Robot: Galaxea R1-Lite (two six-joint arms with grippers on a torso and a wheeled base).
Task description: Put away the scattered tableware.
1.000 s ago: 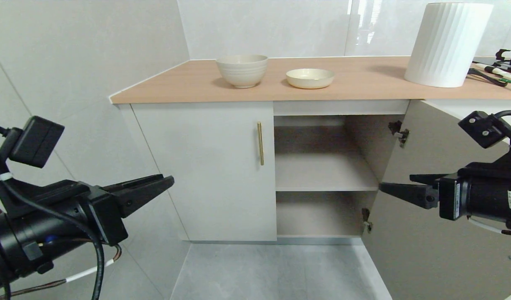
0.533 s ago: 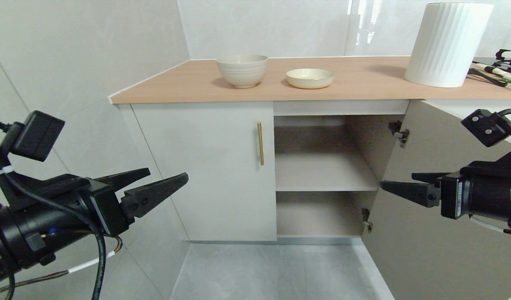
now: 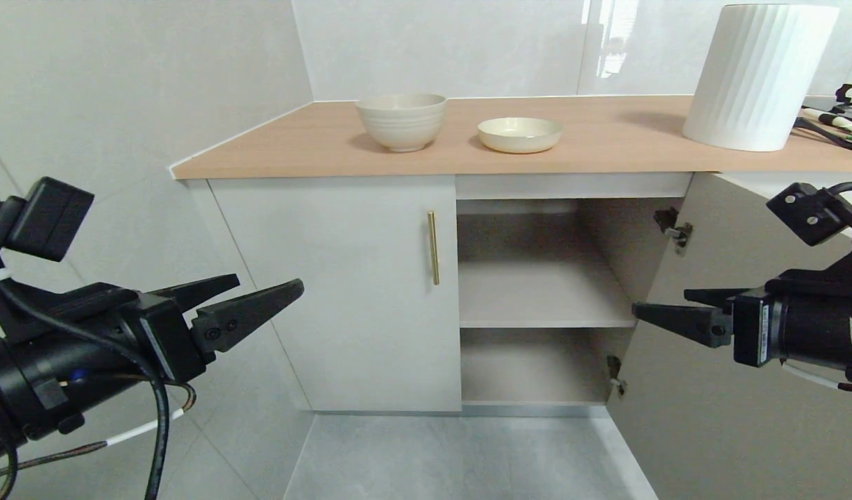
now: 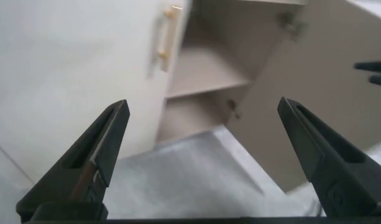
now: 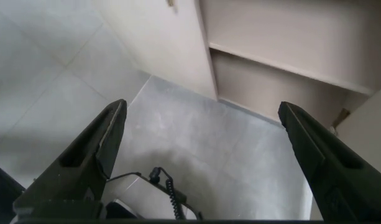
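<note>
Left end effector and right end effector: both released, empty.
Bowl and dish sit on the surface, above and beyond both; probably rigid, slick, breakable, so I favour rim pinches.

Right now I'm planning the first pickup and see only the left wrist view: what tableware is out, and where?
Observer: A deep ribbed beige bowl and a shallow cream dish stand apart on the light wooden countertop.
Operator: Which one sits over the open compartment?
Observer: The shallow cream dish. The bowl stands above the closed white door with the brass handle.
Operator: Anything else up there to avoid?
Observer: A tall white ribbed cylinder stands at the countertop's right end, well clear of both pieces.
</note>
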